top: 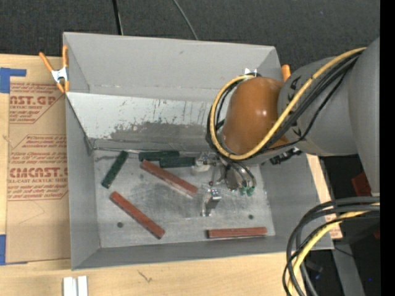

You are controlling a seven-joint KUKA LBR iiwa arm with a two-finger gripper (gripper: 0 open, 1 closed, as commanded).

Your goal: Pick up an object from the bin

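My gripper (210, 202) hangs low over the bin floor, right of the middle. The nearest thing is a red-brown flat stick (168, 176) lying at a slant; its right end stops just left of the gripper. Another red-brown stick (237, 232) lies flat near the front wall, below and right of the gripper. A dark green stick (174, 161) rests along the back wall, up and left of the gripper. I see nothing held.
A third red-brown stick (137, 214) lies slanted at the front left. A second dark green stick (114, 169) leans at the left. The orange wrist cover and cables hang over the bin's right back corner.
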